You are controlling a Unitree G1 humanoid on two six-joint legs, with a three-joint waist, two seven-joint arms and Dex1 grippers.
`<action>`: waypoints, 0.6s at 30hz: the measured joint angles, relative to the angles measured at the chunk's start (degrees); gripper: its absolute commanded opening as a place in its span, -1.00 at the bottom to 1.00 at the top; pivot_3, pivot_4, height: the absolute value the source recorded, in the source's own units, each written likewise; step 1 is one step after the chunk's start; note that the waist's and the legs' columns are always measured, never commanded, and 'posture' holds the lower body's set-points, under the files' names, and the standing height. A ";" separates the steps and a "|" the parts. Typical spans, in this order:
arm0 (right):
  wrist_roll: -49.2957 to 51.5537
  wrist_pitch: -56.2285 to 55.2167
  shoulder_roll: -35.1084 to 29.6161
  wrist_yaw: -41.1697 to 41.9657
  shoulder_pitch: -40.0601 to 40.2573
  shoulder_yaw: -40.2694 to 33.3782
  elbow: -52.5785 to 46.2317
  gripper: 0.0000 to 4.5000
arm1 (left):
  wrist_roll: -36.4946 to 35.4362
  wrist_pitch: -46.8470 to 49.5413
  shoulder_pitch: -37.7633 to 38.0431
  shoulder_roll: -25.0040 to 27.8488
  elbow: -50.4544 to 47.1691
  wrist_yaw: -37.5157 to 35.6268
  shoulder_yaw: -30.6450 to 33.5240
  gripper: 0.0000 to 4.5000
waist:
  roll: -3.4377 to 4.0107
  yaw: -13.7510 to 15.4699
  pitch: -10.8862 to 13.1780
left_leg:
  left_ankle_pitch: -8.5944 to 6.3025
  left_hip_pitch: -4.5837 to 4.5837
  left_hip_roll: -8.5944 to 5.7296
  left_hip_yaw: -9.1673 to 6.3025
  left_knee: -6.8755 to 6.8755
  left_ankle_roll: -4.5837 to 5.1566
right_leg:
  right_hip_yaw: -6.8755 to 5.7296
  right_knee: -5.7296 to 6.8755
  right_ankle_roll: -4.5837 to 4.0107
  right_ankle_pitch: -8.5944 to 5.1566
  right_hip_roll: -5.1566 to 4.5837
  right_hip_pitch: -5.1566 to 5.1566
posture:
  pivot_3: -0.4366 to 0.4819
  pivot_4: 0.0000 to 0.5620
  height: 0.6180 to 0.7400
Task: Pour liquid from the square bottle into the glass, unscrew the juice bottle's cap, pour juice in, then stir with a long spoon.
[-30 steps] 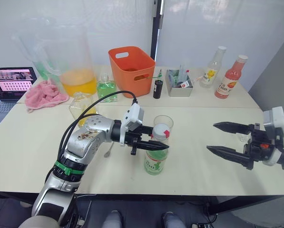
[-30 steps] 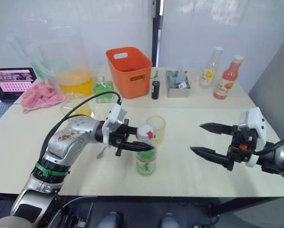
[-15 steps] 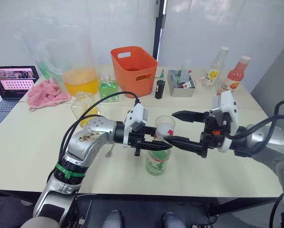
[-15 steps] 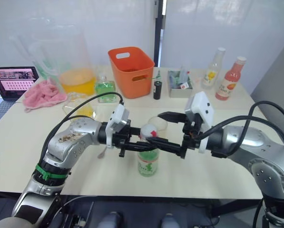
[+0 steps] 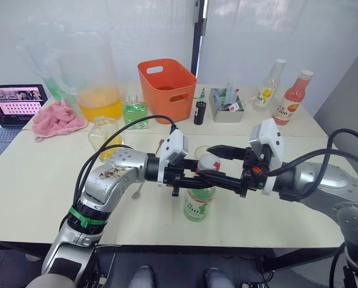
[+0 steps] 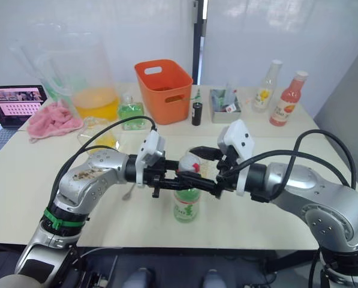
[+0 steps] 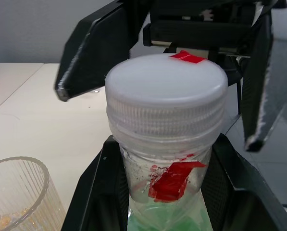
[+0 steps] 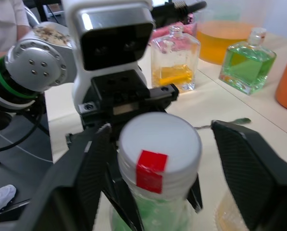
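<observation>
My left gripper (image 5: 193, 178) pinches the neck of the juice bottle (image 5: 197, 202), a clear plastic bottle with a green-and-white label standing upright just in front of the glass (image 7: 19, 192). Its white cap (image 8: 160, 139) bears a red spot and is still on. My right gripper (image 8: 160, 159) is spread wide, one finger on each side of that cap without touching it.

Both arms hide most of the glass (image 5: 201, 152); the long spoon (image 5: 138, 189) shows on both sides of the left arm.
</observation>
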 measured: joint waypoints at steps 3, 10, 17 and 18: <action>1.04 0.09 0.06 -0.79 0.06 0.00 0.20 -0.24 | -0.01 0.02 0.08 0.01 -0.08 0.02 0.01 -0.36 | 0.00 0.00 0.00 | 0.00 0.00 0.00 0.00 0.00 0.00 | 0.00 0.00 -0.01 0.00 0.00 0.00 | -0.05 -0.47 1.00; 1.72 -0.04 -1.40 1.01 -0.11 0.01 0.79 -0.24 | -0.06 0.07 0.08 0.05 -0.78 -0.09 -0.16 -0.36 | 0.00 0.00 0.00 | 0.00 0.00 0.00 0.00 0.00 0.00 | 0.00 -0.02 -0.02 -0.02 0.00 0.00 | -0.05 -0.47 1.00; -5.60 -5.68 -3.65 16.85 -3.67 4.43 6.77 -0.24 | -0.32 0.34 0.07 1.60 -2.40 -1.42 -0.47 -0.36 | 0.00 -0.28 0.00 | 0.00 0.00 0.00 0.02 -0.02 0.00 | 0.00 -0.03 -0.02 -0.02 0.00 -0.03 | -0.05 -0.47 1.00; -6.70 -6.76 -3.81 19.13 -4.29 5.17 7.74 -0.24 | -0.37 0.45 0.07 1.76 -2.56 -1.61 -0.48 -0.36 | 0.00 -0.28 0.00 | 0.00 0.00 0.00 0.01 -0.04 0.00 | 0.00 -0.04 -0.02 -0.03 0.00 -0.03 | -0.05 -0.47 1.00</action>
